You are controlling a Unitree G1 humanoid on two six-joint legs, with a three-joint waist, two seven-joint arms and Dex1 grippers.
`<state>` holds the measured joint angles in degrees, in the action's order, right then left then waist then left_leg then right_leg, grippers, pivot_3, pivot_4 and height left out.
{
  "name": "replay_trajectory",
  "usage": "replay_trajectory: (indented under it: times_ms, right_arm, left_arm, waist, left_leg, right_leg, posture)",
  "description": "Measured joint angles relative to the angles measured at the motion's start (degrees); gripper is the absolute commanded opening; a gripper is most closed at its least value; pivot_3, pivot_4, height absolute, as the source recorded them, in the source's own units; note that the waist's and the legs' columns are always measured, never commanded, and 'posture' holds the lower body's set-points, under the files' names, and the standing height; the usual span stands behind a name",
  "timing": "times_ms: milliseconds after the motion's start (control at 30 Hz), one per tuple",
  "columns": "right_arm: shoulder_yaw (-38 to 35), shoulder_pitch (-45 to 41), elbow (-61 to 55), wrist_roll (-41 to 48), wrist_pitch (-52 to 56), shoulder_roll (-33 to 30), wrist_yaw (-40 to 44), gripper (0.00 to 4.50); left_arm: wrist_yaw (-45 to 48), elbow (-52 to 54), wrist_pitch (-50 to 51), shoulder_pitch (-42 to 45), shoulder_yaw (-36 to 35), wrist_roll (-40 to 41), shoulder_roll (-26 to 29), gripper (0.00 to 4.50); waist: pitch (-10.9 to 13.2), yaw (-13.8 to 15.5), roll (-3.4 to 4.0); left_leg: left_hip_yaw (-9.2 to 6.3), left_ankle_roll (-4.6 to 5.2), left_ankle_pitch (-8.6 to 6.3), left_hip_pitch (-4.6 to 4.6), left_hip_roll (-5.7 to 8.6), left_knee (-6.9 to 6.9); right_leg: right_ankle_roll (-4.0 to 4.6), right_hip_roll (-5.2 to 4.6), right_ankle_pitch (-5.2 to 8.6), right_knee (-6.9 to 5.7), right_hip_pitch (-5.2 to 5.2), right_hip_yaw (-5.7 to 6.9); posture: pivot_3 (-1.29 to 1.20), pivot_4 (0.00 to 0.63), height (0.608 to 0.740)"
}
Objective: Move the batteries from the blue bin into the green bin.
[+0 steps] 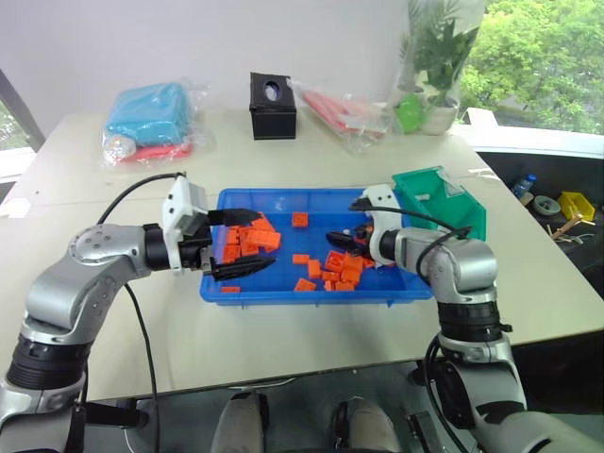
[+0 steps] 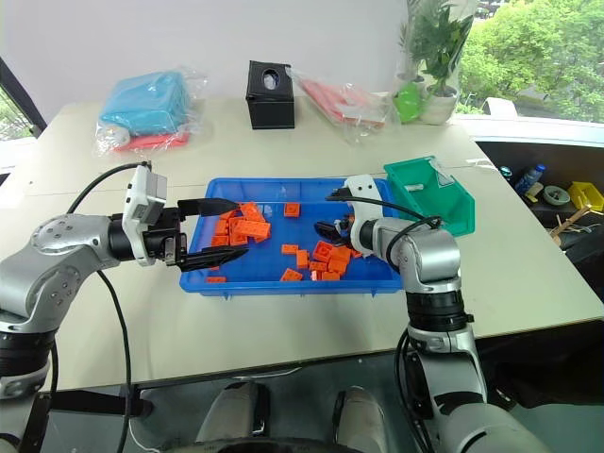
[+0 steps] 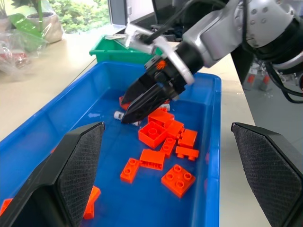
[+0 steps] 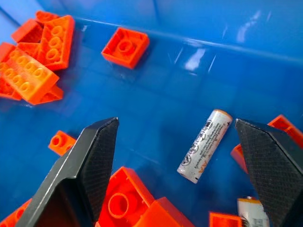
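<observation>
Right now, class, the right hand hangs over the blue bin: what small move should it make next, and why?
Probably lower the right hand a little, shifting it so its open fingers straddle the battery, then close. The battery lies flat on the bare floor of the blue bin, nearer one finger than the other, with orange bricks close beside it.

Beige table [image 1: 311, 349], white wall [image 1: 189, 47] behind, daylit window [image 1: 538, 57] with green trees outside

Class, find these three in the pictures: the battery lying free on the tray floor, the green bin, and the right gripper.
battery [image 4: 204, 146], right wrist view, middle of its printed label.
green bin [image 1: 462, 209], left eye view, its outer side wall.
right gripper [image 3: 127, 115], left wrist view, at its fingertips.
</observation>
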<state>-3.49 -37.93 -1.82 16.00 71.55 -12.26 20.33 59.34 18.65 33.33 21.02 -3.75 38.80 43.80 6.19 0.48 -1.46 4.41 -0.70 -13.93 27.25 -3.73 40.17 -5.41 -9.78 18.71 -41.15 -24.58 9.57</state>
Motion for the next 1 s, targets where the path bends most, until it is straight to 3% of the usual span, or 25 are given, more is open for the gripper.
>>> replay_trajectory:
  times_ms: [333, 467, 667, 767, 933, 1000]
  right_arm:
    - [4.5, -1.9, 6.1, -1.3, -2.8, -1.7, -0.8, 4.01]
    - [9.2, -0.9, 4.6, -2.8, -3.5, -5.2, 0.2, 4.01]
    - [10.4, 0.7, 1.4, -2.8, -2.2, -5.7, 0.4, 4.01]
    - [10.3, 0.7, 1.8, -2.8, -3.0, -5.0, 0.3, 3.27]
    - [10.5, 0.8, 2.6, -2.9, -4.4, -3.9, 0.3, 0.70]
    - [10.4, 0.7, 2.6, -2.9, -4.7, -3.9, 0.3, 0.06]
  left_arm:
    - [-1.8, 1.5, 0.0, -0.5, -1.6, 0.2, 0.1, 4.50]
    - [-2.2, 1.8, 0.1, -0.7, -1.9, 0.4, 0.1, 4.50]
    - [-2.4, 1.8, 0.1, -1.1, -2.2, 0.5, 0.1, 4.50]
    - [-2.6, 1.8, 0.1, -0.9, -2.2, 0.5, 0.1, 4.50]
    - [-2.2, 1.7, 0.0, 0.1, -2.1, 0.5, 0.0, 4.50]
    - [-2.0, 1.6, 0.0, 0.1, -2.1, 0.5, 0.0, 4.50]
  waist:
    - [0.0, 0.1, 0.01]
    - [0.0, 0.1, 0.00]
    - [0.0, 0.0, 0.00]
    - [0.0, 0.1, 0.00]
    - [0.0, 0.1, 0.02]
    - [0.0, 0.1, 0.01]
  left_leg:
    - [-0.02, 0.00, 0.00, 0.02, -0.02, -0.01]
    - [-0.01, 0.00, 0.00, 0.04, -0.03, -0.01]
    - [-0.02, 0.00, 0.00, 0.03, -0.04, -0.03]
    - [-0.01, 0.00, 0.00, 0.03, -0.04, -0.03]
    - [-0.01, 0.00, 0.00, 0.03, -0.04, -0.03]
    - [-0.01, 0.00, 0.00, 0.02, -0.05, -0.02]
  right_leg:
    - [0.01, 0.04, 0.00, 0.01, -0.03, -0.01]
    - [0.01, 0.05, 0.00, 0.02, -0.06, -0.05]
    - [0.00, 0.07, 0.00, 0.02, -0.07, -0.04]
    - [0.00, 0.07, 0.00, 0.03, -0.07, -0.04]
    - [0.01, 0.08, 0.00, 0.03, -0.07, -0.04]
    - [0.01, 0.08, 0.00, 0.03, -0.07, -0.04]
  posture:
    - [0.00, 0.150, 0.630]
    - [0.00, 0.150, 0.630]
    - [0.00, 0.150, 0.630]
    - [0.00, 0.150, 0.630]
    - [0.00, 0.150, 0.630]
    - [0.00, 0.150, 0.630]
